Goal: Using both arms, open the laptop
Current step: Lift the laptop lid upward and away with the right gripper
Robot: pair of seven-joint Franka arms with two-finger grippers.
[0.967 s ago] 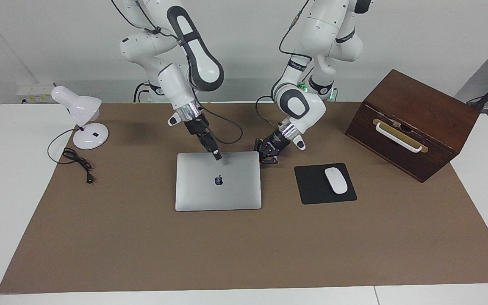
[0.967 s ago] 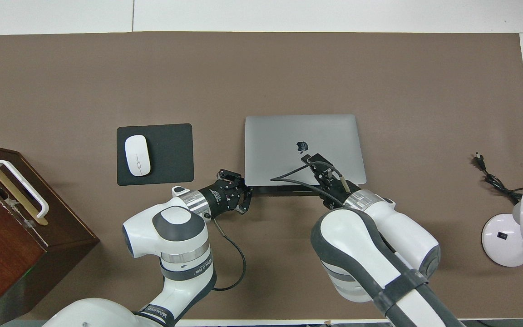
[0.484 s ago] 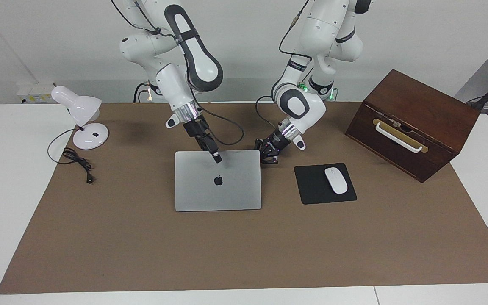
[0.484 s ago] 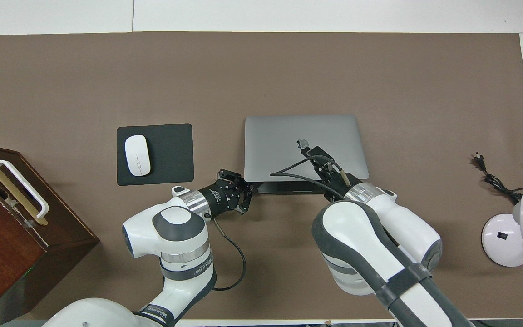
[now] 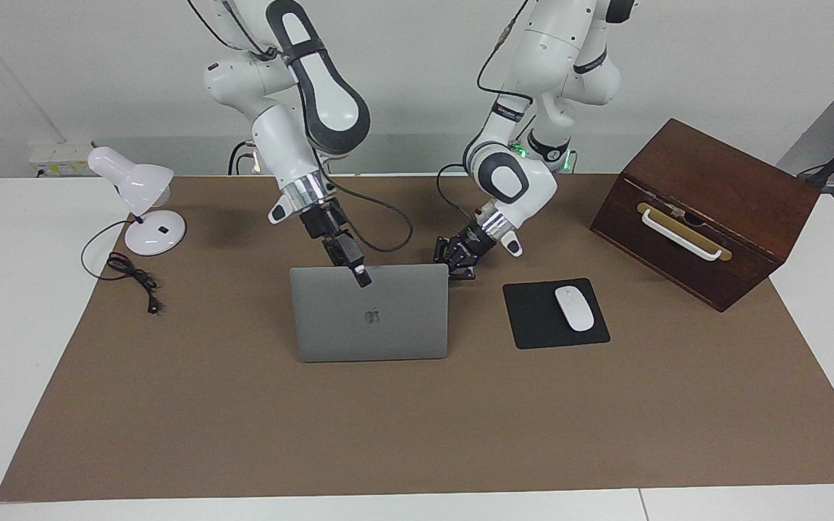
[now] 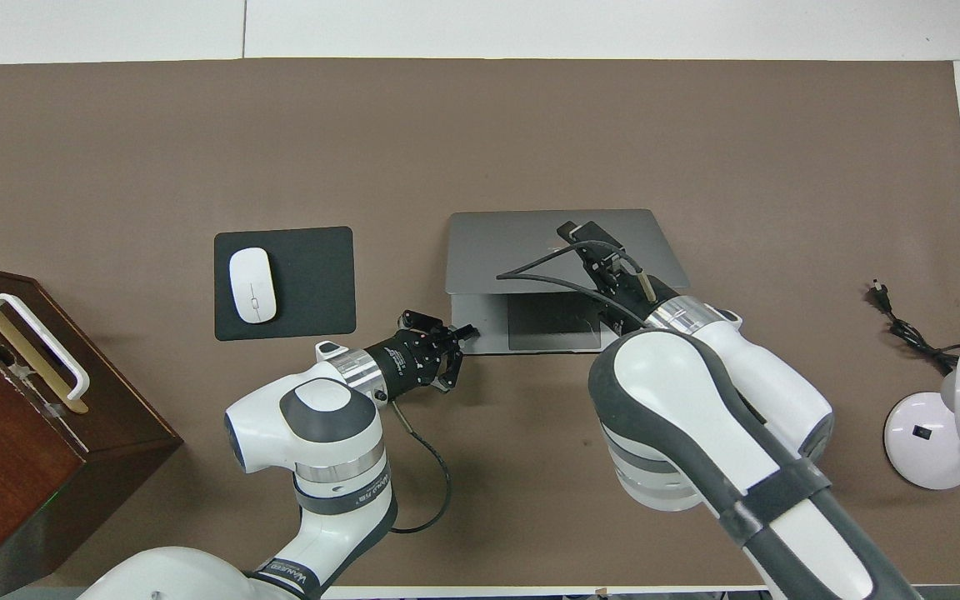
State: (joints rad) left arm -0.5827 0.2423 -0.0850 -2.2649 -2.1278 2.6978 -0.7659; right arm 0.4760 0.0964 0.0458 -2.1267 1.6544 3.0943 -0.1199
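Observation:
The silver-grey laptop (image 5: 388,325) stands partly open in the middle of the brown mat, its lid (image 6: 513,250) raised at a slant with the logo side away from the robots. In the overhead view the base (image 6: 488,329) and grey trackpad (image 6: 551,321) show under it. My right gripper (image 5: 360,275) (image 6: 570,233) is open at the lid's raised free edge, near its middle. My left gripper (image 5: 458,269) (image 6: 457,337) is shut, with its tips on the base's corner nearest the robots, toward the left arm's end.
A black mouse pad (image 5: 533,325) with a white mouse (image 5: 574,308) lies beside the laptop toward the left arm's end. A brown wooden box (image 5: 706,210) with a white handle stands past it. A white desk lamp (image 5: 135,188) and its cable (image 5: 131,275) are at the right arm's end.
The right gripper has risen and swung away from the robots, lifting the lid from nearly flat to a steep slant. The base and trackpad now show. The left gripper has stayed at the corner.

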